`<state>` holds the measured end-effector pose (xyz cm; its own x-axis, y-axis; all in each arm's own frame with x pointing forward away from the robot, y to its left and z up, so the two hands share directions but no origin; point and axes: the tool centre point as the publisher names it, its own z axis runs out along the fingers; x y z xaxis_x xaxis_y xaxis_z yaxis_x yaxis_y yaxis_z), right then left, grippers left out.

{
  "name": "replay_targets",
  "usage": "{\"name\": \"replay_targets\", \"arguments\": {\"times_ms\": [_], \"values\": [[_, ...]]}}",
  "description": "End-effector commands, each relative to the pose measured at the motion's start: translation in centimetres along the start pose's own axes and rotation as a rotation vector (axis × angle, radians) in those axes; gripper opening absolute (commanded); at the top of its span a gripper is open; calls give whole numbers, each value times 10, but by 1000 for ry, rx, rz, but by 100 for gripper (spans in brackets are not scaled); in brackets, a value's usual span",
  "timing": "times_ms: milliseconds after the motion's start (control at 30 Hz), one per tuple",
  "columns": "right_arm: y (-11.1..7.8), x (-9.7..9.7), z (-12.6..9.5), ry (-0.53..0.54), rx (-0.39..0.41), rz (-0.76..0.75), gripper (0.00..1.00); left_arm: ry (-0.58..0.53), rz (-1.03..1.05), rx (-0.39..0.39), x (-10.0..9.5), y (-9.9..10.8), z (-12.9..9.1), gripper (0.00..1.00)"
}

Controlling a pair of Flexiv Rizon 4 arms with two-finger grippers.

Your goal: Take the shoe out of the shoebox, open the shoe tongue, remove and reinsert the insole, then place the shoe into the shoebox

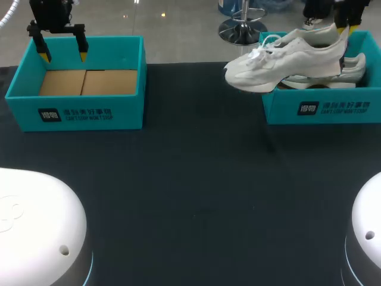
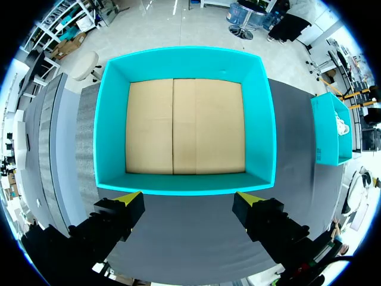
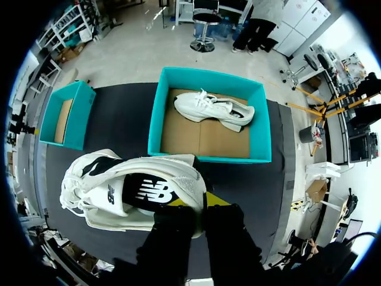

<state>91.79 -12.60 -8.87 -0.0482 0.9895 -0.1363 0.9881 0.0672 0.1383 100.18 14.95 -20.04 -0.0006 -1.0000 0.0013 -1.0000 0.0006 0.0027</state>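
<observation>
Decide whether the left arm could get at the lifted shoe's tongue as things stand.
Probably yes. The left gripper hangs open over the empty box; the right gripper holds the shoe up by its heel, toe toward the left arm, with only bare table between them.

— The left shoebox and right shoebox: matt teal card, 2 of a kind, with plain brown cardboard floors.
— And the held shoe? White mesh-like cloth, smooth rubbery sole. The table looks dark, matt, slightly rough.
</observation>
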Motion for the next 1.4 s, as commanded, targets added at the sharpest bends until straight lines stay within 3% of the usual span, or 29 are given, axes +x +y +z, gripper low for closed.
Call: {"name": "replay_targets", "arguments": {"times_ms": [33, 333, 500, 700, 1400], "values": [[-64, 42, -9, -32, -102, 17, 0, -1, 0, 0, 0, 0, 0, 100], [-126, 113, -2, 40, -35, 63, 0, -1, 0, 0, 0, 0, 0, 100], [-153, 131, -1, 72, -1, 106, 0, -1, 0, 0, 0, 0, 0, 100], [-172, 147, -4, 142, 47, 110, 0, -1, 0, 0, 0, 0, 0, 100], [-174, 148, -4, 144, 38, 109, 0, -1, 0, 0, 0, 0, 0, 100]]}}
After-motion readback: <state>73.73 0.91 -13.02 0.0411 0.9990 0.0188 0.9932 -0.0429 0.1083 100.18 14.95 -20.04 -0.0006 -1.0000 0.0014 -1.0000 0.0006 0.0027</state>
